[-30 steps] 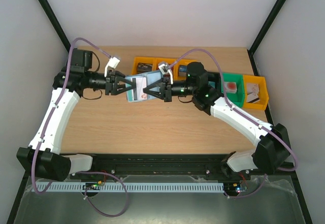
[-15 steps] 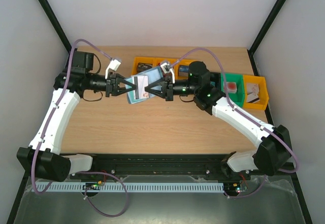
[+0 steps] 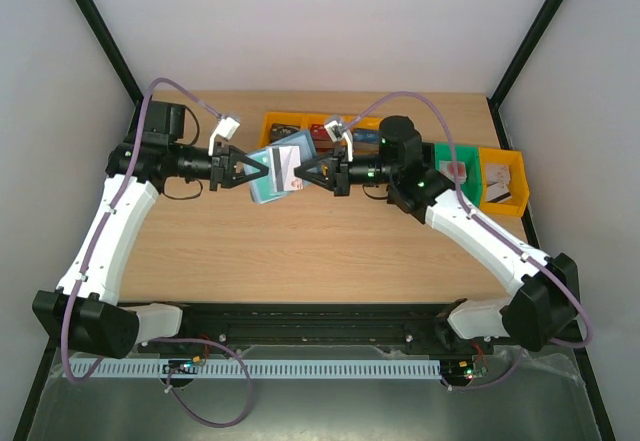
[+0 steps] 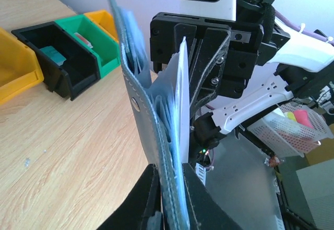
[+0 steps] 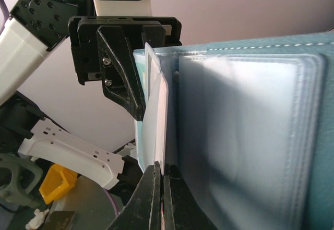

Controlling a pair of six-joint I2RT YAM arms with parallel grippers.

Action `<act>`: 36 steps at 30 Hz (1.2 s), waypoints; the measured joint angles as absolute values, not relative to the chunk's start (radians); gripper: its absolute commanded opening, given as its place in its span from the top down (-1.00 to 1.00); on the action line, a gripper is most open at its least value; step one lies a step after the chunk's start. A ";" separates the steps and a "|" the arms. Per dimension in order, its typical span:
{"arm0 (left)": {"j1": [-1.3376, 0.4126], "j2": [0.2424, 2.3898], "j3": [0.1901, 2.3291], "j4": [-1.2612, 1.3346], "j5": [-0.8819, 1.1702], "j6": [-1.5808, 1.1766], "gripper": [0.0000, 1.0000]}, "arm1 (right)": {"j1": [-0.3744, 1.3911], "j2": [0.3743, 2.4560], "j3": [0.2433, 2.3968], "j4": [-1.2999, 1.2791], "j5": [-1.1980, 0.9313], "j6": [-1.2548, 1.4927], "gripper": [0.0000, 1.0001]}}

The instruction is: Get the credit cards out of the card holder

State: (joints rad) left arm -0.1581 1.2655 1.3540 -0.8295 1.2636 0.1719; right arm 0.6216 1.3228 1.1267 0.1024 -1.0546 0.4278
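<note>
Held up in the air over the pale wooden table (image 3: 300,251), well clear of its surface, so as to leave room on both sides: a teal stitched card holder with clear plastic sleeves (image 4: 136,99). Pinched along its near edge by the left gripper (image 4: 169,188), with both jaws closed on the leather and the plastic sleeves together; gripped there, presumably, to anchor the card holder against a pull from the opposite side. Turned edge-on toward the right arm, with the sleeve openings facing it, to give a straight way out. Caught from that side by the right gripper (image 5: 163,178), with jaws drawn together on the free edge of a thin white card (image 5: 156,115) (no gap to be seen around it in the right wrist view). Partly out of its sleeve, by the look of the top view, yet touching the card holder and overlapping it. Judged as the pulling step on one card, begun but not finished. Impossible to tell about further credit cards in the other sleeves: cloudy plastic, no clear faces. Beyond, along the far edge of the table, a row of open plastic bins (image 3: 283,124), probably meant as drop-off places. Calls next for a level draw straight away from the left arm; risk of the sleeve coming along, or of the thin card slipping from so narrow a hold.
</note>
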 measured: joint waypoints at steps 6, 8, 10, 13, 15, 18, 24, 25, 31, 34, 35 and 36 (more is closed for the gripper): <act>-0.159 1.266 1.354 -0.827 1.245 0.164 0.96 | 0.602 1.317 1.140 0.042 -1.050 0.385 0.97; -0.159 1.266 1.353 -0.824 1.235 0.163 0.96 | 0.592 1.312 1.144 0.017 -1.047 0.366 0.97; -0.158 1.266 1.353 -0.819 1.224 0.157 0.96 | 0.580 1.310 1.156 -0.020 -1.039 0.343 0.97; -0.147 1.266 1.353 -0.813 1.209 0.149 0.96 | 0.540 1.297 1.159 -0.071 -1.028 0.310 0.97; -0.134 1.266 1.352 -0.813 1.205 0.144 0.96 | 0.500 1.289 1.159 -0.096 -1.010 0.294 0.97; -0.109 1.264 1.342 -0.797 1.202 0.123 0.96 | 0.437 1.273 1.161 -0.141 -0.965 0.268 0.97; -0.066 1.256 1.264 -0.743 1.172 0.063 0.96 | 0.408 1.255 1.263 -0.301 -0.614 0.165 0.97; -0.064 1.256 1.254 -0.739 1.164 0.058 0.96 | 0.414 1.250 1.279 -0.315 -0.532 0.135 0.97; -0.061 1.255 1.242 -0.719 1.146 0.041 0.96 | 0.521 1.183 1.263 -0.276 0.004 -0.238 0.97; -0.060 1.253 1.242 -0.715 1.143 0.040 0.96 | 0.610 1.140 1.148 -0.111 0.263 -0.579 0.97; -0.060 1.253 1.242 -0.715 1.143 0.040 0.96 | 0.631 1.137 1.106 -0.047 0.332 -0.703 0.97; -0.060 1.251 1.242 -0.715 1.143 0.040 0.96 | 0.645 1.139 1.071 0.012 0.389 -0.809 0.97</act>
State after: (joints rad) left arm -0.0601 1.2510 1.2419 -0.7147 1.1427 0.0399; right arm 0.6445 1.1389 1.0706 0.0120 0.3885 -0.8093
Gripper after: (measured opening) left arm 0.088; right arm 0.017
